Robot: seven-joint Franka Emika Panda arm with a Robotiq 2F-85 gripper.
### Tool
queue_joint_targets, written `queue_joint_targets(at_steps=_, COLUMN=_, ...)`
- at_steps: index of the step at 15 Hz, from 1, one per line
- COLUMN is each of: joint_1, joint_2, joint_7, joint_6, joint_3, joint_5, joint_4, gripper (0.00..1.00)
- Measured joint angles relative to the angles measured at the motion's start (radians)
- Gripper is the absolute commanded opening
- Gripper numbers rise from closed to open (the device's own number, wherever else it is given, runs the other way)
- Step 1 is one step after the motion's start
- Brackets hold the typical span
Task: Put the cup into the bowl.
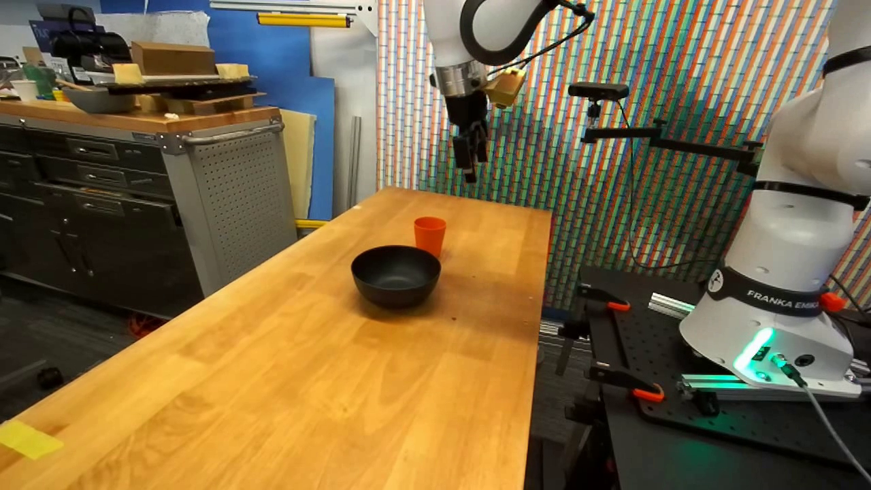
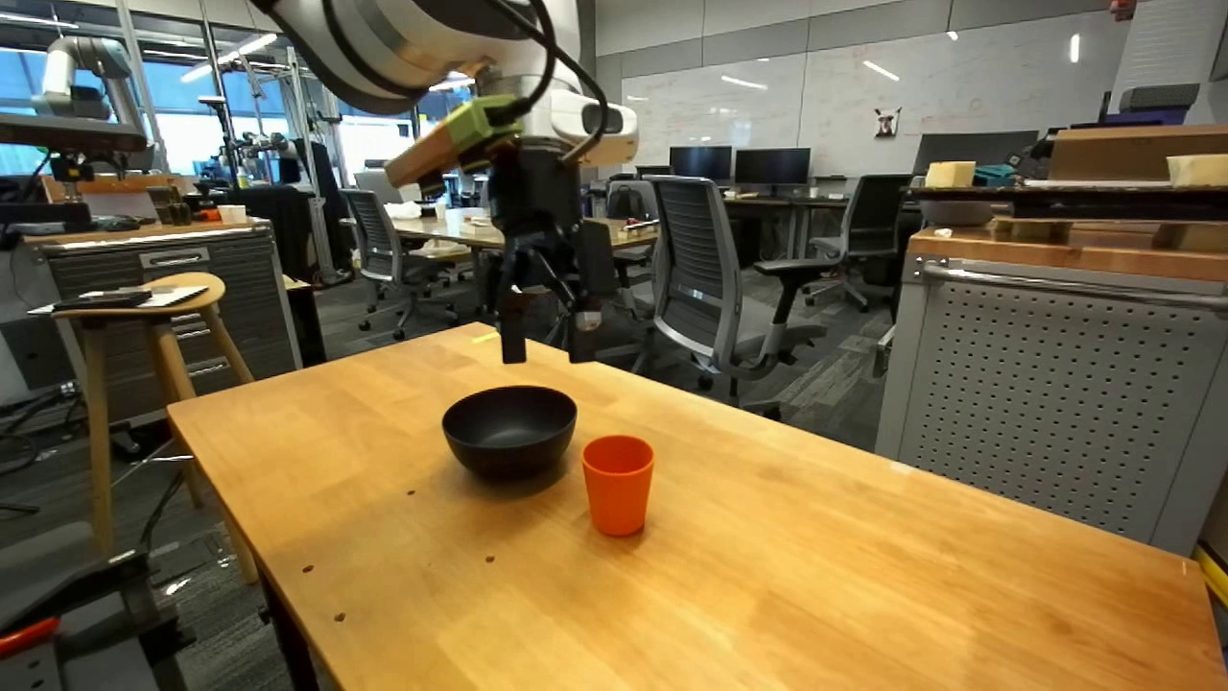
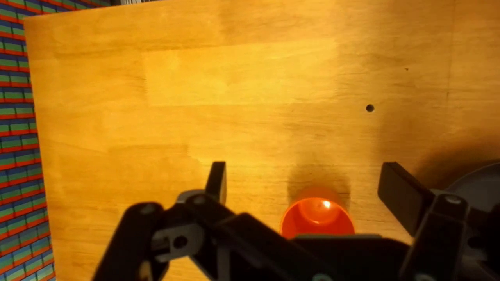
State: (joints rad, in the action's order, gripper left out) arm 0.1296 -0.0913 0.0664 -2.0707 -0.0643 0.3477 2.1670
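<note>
Nothing held!

In an exterior view, the orange-red plastic cup (image 1: 429, 233) stands mid-frame, behind the round black bowl (image 1: 396, 275). In an exterior view, the black two-fingered gripper (image 2: 548, 338) hangs upper centre, spread wide, cup below. Wrist view: cup low, bowl lower right.

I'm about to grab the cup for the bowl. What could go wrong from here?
The bowl stands close beside the cup, and in the wrist view one of the open jaws appears between them, so lowering might bump the bowl. The cup is also partly hidden there, so the alignment could be misjudged and the jaws might tip it.
</note>
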Motion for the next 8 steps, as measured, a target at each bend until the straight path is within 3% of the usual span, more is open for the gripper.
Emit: queue_joint_targets(at_steps=8, joint_1=0.022, joint_2=-0.303, joint_7=-0.141, joint_6=0.088, joint_3=-0.018, joint_5=-0.194, joint_4=-0.31, gripper=1.0)
